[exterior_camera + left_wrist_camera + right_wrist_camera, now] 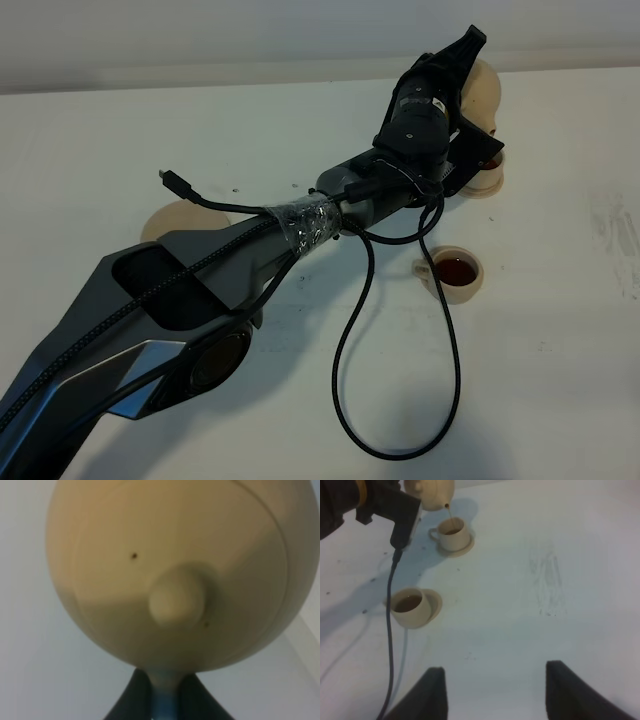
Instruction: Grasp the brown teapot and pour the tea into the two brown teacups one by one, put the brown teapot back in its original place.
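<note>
Tan brown teapot (430, 492) hangs tilted in the left fingers (125, 705), clamped on its handle, spout straight above the far teacup (452, 532), tea streaming in. Well away, the right fingers (427, 695) stand apart over the desk (520, 605).

The brown teapot (432, 491) is tilted, a thin stream of tea (448, 513) falling into the far teacup (452, 534). The near teacup (410, 609) holds tea. The right gripper's (495, 680) jaws stand apart above the table (545, 555).
</note>
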`<state>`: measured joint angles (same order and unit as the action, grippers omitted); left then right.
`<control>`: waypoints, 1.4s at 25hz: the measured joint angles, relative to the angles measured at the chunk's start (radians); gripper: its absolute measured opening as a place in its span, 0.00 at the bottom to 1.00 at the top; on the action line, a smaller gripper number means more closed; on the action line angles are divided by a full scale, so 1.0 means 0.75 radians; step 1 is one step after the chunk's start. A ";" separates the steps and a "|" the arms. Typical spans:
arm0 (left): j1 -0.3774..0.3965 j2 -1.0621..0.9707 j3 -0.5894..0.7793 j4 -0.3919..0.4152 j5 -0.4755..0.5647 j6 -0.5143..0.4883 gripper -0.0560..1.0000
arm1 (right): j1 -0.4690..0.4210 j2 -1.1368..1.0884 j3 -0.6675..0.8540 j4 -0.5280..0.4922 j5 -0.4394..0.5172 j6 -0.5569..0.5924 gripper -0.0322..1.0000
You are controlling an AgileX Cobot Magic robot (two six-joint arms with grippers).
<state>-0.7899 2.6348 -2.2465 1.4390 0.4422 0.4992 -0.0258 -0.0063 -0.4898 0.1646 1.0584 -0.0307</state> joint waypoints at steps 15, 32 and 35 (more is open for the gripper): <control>0.000 0.000 0.000 0.001 -0.022 0.001 0.16 | 0.000 0.000 0.000 0.000 0.000 0.000 0.48; 0.000 0.000 0.000 0.005 -0.024 0.001 0.16 | 0.000 0.000 0.000 0.000 0.000 0.000 0.48; 0.000 0.000 0.000 0.005 -0.026 0.001 0.16 | 0.000 0.000 0.000 0.000 0.000 0.000 0.48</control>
<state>-0.7899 2.6348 -2.2465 1.4426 0.4230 0.5002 -0.0258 -0.0063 -0.4898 0.1646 1.0584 -0.0307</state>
